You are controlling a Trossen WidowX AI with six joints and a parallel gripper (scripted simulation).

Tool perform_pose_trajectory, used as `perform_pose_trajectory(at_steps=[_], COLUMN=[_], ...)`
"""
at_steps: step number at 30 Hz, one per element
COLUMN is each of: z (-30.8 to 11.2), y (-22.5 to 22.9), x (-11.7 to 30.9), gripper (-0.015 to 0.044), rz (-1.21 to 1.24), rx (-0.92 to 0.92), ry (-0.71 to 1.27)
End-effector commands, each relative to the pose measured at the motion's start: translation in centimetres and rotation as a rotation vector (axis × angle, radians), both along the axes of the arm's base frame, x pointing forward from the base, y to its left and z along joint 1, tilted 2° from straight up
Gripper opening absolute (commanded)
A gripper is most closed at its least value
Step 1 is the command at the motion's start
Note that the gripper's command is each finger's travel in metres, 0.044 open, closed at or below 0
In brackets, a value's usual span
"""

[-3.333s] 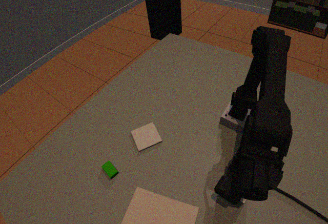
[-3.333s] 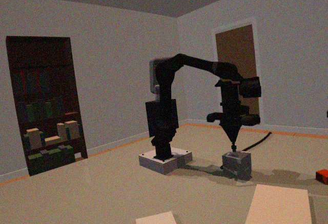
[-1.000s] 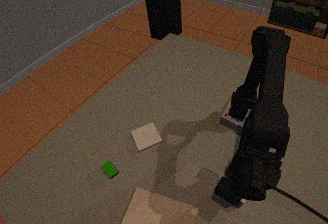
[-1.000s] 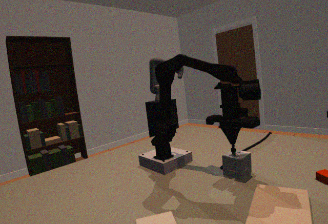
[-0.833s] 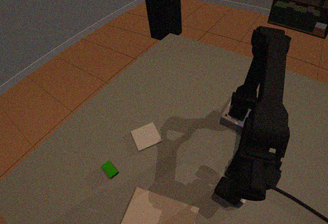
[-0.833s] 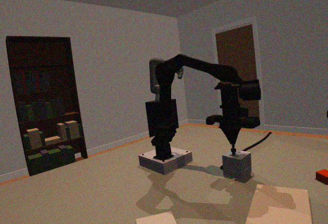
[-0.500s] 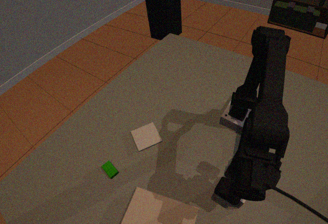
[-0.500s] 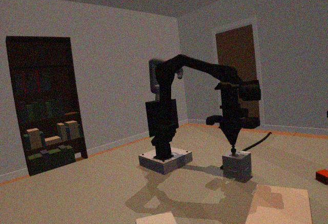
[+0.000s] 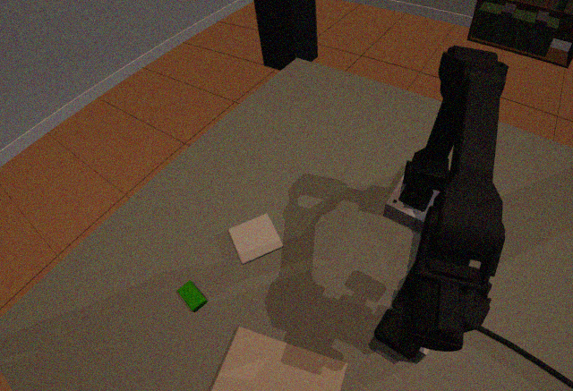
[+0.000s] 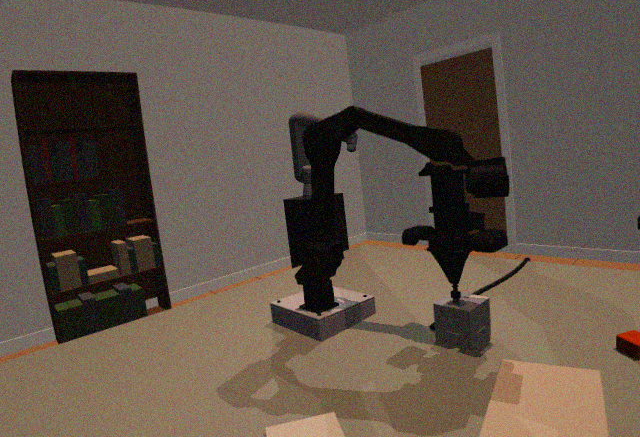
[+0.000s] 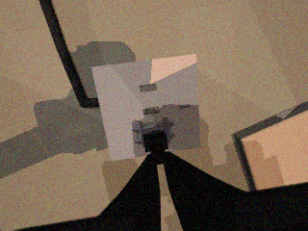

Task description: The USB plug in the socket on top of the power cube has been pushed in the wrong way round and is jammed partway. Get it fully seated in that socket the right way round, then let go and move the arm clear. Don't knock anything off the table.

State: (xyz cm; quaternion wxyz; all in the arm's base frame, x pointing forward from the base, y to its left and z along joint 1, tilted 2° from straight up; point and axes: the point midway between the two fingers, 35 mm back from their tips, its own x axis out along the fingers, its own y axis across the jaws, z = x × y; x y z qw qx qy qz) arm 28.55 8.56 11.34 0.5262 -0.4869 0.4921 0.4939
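The pale grey power cube [image 10: 461,321] [image 11: 115,101] stands on the table, with slots visible in its top in the wrist view. In the top view the arm hides nearly all of it. My gripper [image 10: 455,283] [image 11: 159,160] points straight down over the cube and is shut on the small black USB plug [image 10: 455,294] [image 11: 155,141]. The plug stands upright at the cube's top, toward the fingers' side in the wrist view. Its lower end is dark and in shadow, so I cannot tell how deep it sits or which way round it is.
A black cable [image 9: 523,354] [image 10: 501,277] [image 11: 64,53] runs on the table beside the cube. A large peach panel [image 9: 263,363] [image 10: 553,396] [image 11: 284,154] lies nearby. A small pale tile [image 9: 255,239] [image 10: 305,428], a green block [image 9: 191,295] and a red block [image 10: 629,344] lie farther off.
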Motion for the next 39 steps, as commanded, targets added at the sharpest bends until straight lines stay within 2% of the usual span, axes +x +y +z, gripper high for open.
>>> perform_pose_trajectory(at_steps=[1, 39], z=[-0.10, -0.55], y=[-0.05, -0.03], x=[0.03, 0.04], gripper=[0.0000, 0.0000], rz=[0.005, 0.005], rx=[-0.004, -0.004], ry=[-0.002, -0.002])
